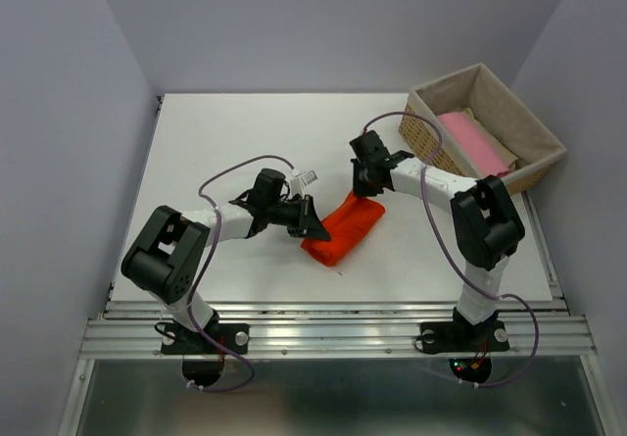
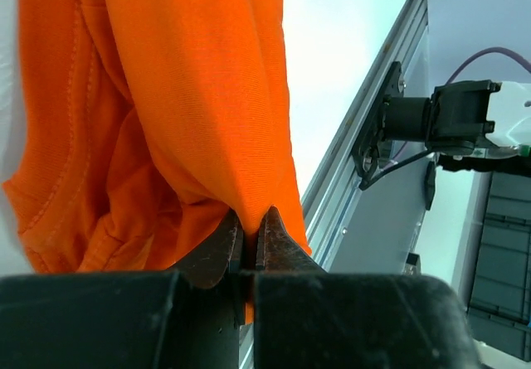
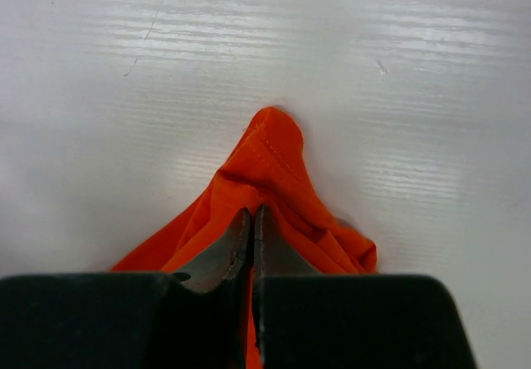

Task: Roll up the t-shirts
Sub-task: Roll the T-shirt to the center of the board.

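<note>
In the middle of the table (image 1: 235, 132), the orange t-shirt (image 1: 345, 226) lies bunched. My left gripper (image 2: 251, 221) and right gripper (image 3: 251, 220) each pinch thin folds of it, so an uneven pull could slip one free.

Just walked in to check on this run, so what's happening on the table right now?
Both arms are handling the orange-red t-shirt, which is bunched into a short bundle on the white table. The left gripper is shut on fabric at the bundle's near end, and the right gripper is shut on fabric at its far end. A pink t-shirt lies in the wicker basket at the far right.
</note>
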